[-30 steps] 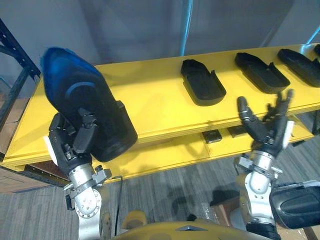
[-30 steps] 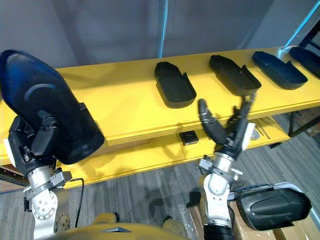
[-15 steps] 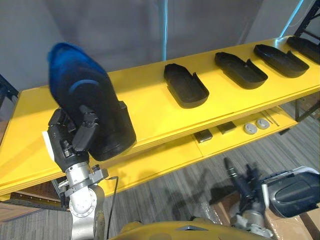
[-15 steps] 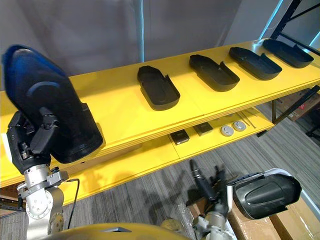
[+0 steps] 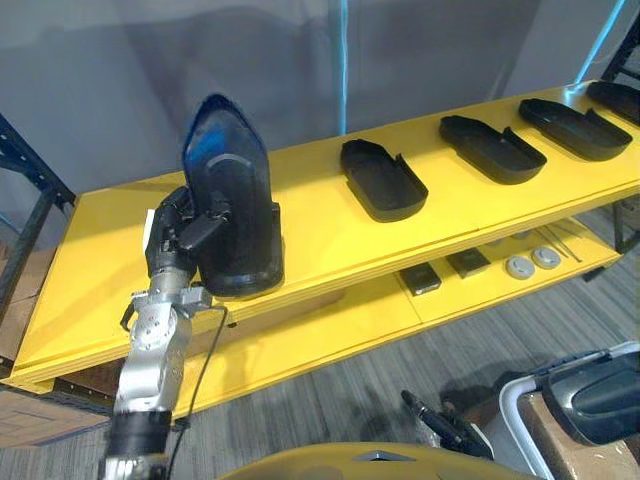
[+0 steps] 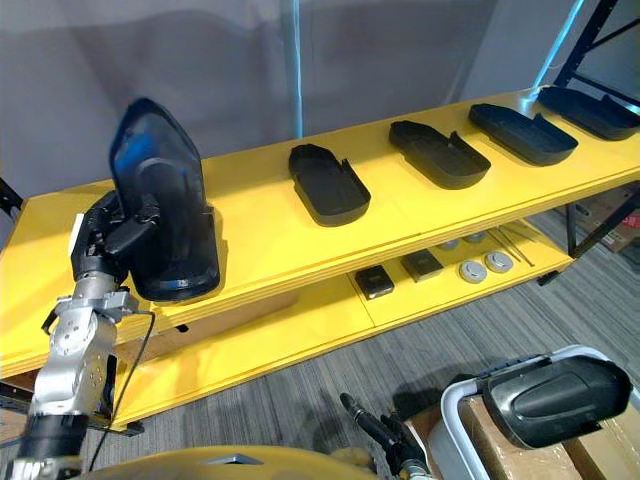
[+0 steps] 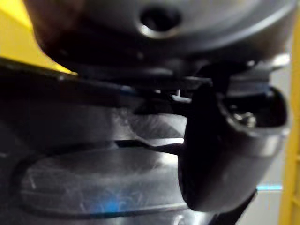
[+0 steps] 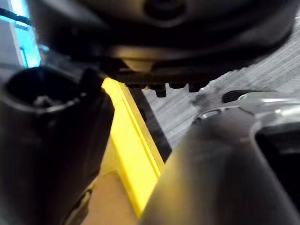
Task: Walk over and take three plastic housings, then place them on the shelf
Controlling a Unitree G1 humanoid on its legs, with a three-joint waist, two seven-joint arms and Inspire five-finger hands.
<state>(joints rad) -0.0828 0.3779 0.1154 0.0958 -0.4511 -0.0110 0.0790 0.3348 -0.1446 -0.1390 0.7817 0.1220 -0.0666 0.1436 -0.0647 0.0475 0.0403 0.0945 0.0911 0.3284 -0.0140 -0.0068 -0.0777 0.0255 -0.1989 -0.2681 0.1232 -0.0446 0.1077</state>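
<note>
Upright housing (image 5: pixel 232 215) is standing on the shelf (image 5: pixel 320 240) near its left end, by the front edge. Second housing (image 5: pixel 383 180), third housing (image 5: pixel 493 148) and fourth housing (image 5: pixel 568 128) are lying in a row toward the right end.

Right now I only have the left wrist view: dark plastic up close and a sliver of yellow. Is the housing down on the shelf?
Observer: Looks so. The black plastic housing stands upright on its wide end on the yellow shelf top, towards the shelf's left end.
Operator: Left hand off it?
Observer: No. The left hand has its fingers curled round the housing's side.
Operator: Anything close beside it?
Observer: Another black housing lies flat to its right, apart from it, with more in a row beyond. A further dark housing sits in a white-rimmed bin on the floor, with the right hand low beside the bin.
</note>
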